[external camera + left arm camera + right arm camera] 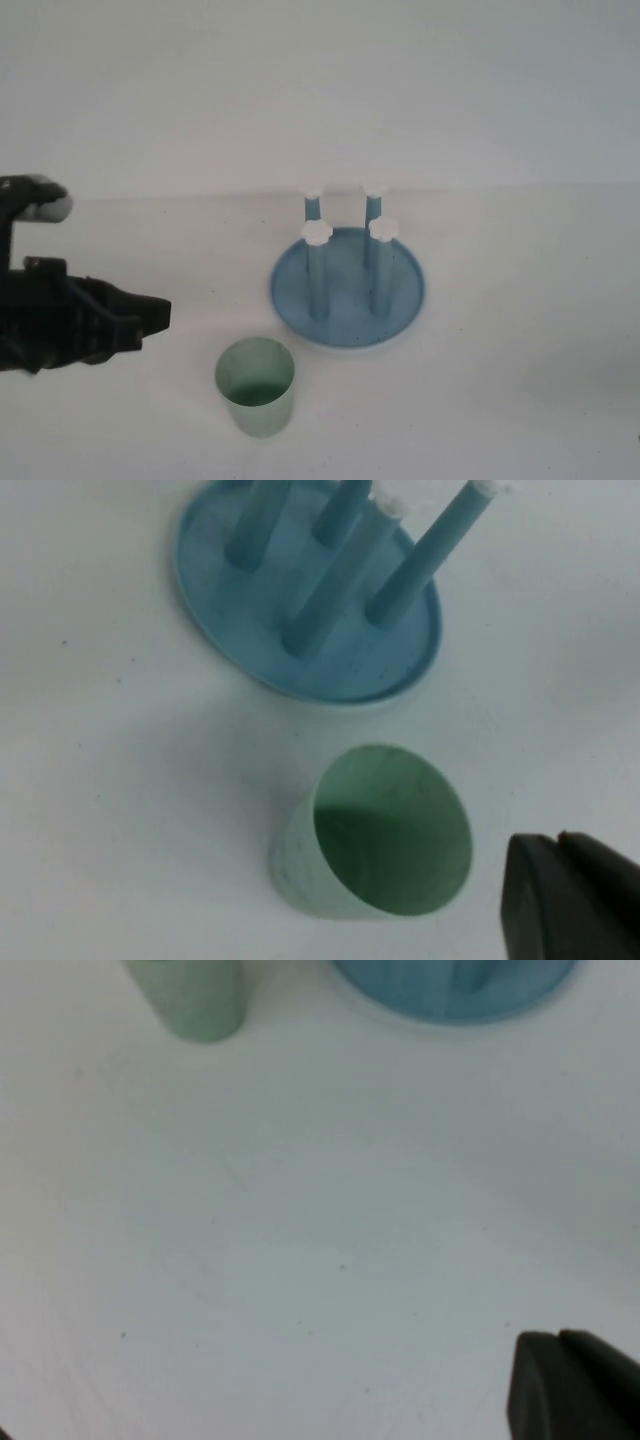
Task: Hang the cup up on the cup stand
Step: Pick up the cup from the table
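Note:
The pale mint-green cup (256, 387) stands upright, mouth up, on the white table, just in front and left of the cup stand (400, 300). The stand has a round blue base and four upright blue pegs with white caps (317, 232). My left gripper (158, 313) hovers left of the cup, apart from it, fingers closed together and empty. In the left wrist view the cup (380, 835) lies beside the gripper (555, 840), with the stand (215, 590) beyond. My right gripper (555, 1338) is shut and empty over bare table; it is out of the high view.
The table's far edge meets a white wall behind the stand. The right wrist view shows the cup (195, 1000) and the stand's base (450, 990) at its far edge, with bare white table between them and the gripper.

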`<state>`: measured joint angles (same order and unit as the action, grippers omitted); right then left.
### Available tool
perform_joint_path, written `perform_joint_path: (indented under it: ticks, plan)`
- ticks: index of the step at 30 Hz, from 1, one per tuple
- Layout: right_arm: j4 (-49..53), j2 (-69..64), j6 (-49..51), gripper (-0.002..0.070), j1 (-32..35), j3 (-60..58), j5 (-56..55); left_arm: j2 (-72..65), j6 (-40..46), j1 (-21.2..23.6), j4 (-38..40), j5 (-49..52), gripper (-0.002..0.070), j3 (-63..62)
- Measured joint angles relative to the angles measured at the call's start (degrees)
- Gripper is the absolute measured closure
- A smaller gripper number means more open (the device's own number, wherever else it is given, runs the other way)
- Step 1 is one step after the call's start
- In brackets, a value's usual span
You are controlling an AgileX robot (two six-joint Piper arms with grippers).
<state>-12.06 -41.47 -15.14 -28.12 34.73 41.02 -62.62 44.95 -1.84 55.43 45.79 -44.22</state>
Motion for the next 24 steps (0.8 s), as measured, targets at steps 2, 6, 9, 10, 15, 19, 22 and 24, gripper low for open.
perform_joint_path:
  ticks: [2, 6, 9, 10, 15, 19, 22, 24]
  plan:
    - [-0.1, -2.2, -0.1, 0.0678, -0.9, 1.1, 0.8, -3.1, 0.1, 0.0, -0.9, 0.0, 0.0673, -1.2]
    - [-0.3, -6.5, -0.6, 0.0678, -1.3, 4.5, 3.2, -8.8, 0.8, 0.0, -4.8, 0.4, 0.0612, -4.9]
    - [-0.7, -8.6, -0.6, 0.0678, -1.3, 5.9, 3.7, -13.7, 1.5, 0.0, -7.1, 2.5, 0.0517, -8.3]
    - [-1.1, -9.1, -0.6, 0.0678, -1.4, 6.1, 3.7, -15.2, 1.5, 0.0, -7.9, 4.0, 0.0473, -9.8]
    - [-4.2, -10.8, -0.6, 0.0678, -1.4, 6.1, 3.9, -22.3, 2.5, -0.8, -14.0, 9.3, 0.0381, -17.2]
    - [-6.5, -11.7, -0.5, 0.0678, -1.4, 6.1, 3.6, -26.3, 0.7, -5.3, -22.8, 12.9, 0.0368, -22.7]
    - [-7.2, -12.0, -0.5, 0.0678, -1.4, 6.1, 3.0, -29.1, -1.6, -9.9, -25.3, 12.9, 0.0366, -25.1]
    - [-7.5, -12.0, -0.5, 0.0678, -1.4, 6.1, 2.6, -30.4, -3.1, -12.4, -26.8, 11.8, 0.0365, -26.0]
